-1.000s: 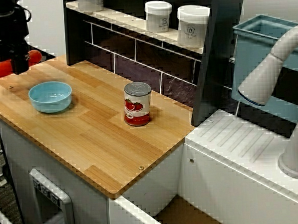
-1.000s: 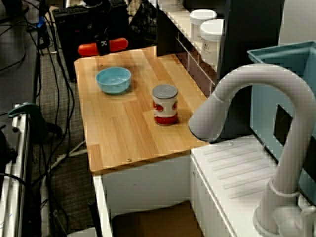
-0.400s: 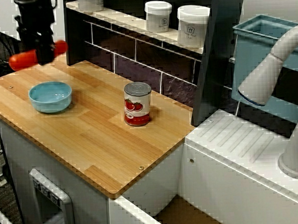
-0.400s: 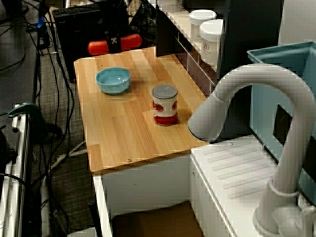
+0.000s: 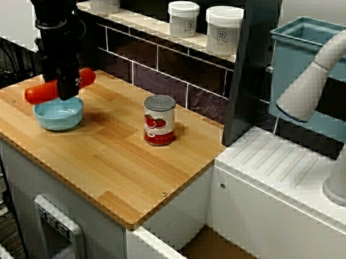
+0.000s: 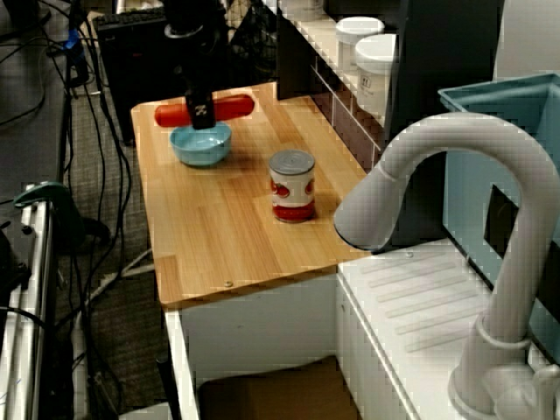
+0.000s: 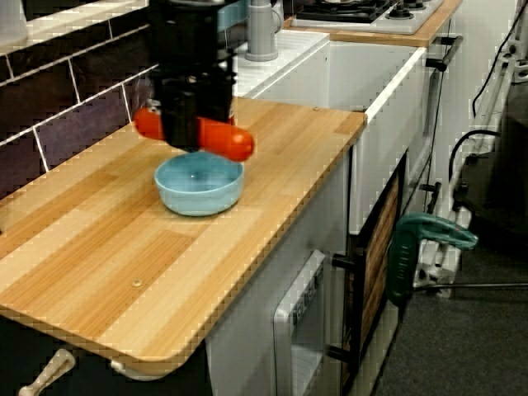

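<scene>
Pincer (image 5: 67, 88) clasping red sausage (image 5: 39, 93) midway, above bowl (image 5: 59, 119)

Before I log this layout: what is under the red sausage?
The blue bowl lies right below the red sausage, empty where visible. The gripper covers the sausage's middle.

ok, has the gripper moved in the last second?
Yes. The gripper, shut on the red sausage, came from left of the blue bowl to directly above it.

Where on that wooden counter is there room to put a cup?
The counter is bare from the can to its near edge, and between bowl and can. It is crowded at the bowl, where the gripper holds a red sausage above it.
</scene>
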You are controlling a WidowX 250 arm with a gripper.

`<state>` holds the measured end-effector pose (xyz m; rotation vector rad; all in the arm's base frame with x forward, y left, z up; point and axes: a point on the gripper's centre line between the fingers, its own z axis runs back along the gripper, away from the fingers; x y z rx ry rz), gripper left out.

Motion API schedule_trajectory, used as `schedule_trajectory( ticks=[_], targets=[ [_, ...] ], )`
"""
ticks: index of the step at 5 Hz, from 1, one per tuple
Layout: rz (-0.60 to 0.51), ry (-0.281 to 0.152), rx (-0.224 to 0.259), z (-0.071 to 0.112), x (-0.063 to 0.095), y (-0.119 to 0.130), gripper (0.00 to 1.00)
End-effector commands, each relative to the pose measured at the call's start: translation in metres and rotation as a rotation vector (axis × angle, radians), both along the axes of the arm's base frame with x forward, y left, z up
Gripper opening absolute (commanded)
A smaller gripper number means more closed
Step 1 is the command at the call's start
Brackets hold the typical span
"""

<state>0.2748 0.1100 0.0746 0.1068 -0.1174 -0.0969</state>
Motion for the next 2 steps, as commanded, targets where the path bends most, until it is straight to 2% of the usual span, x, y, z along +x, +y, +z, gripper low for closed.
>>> schedule_trajectory(
  ticks=[1, 2],
  targets=[
    [-0.011, -0.026, 0.028, 0.0104, -0.0095, 0.0021, 0.00],
    [-0.003, -0.014, 0.027, 0.0090, -0.0066, 0.0084, 0.00]
  ],
)
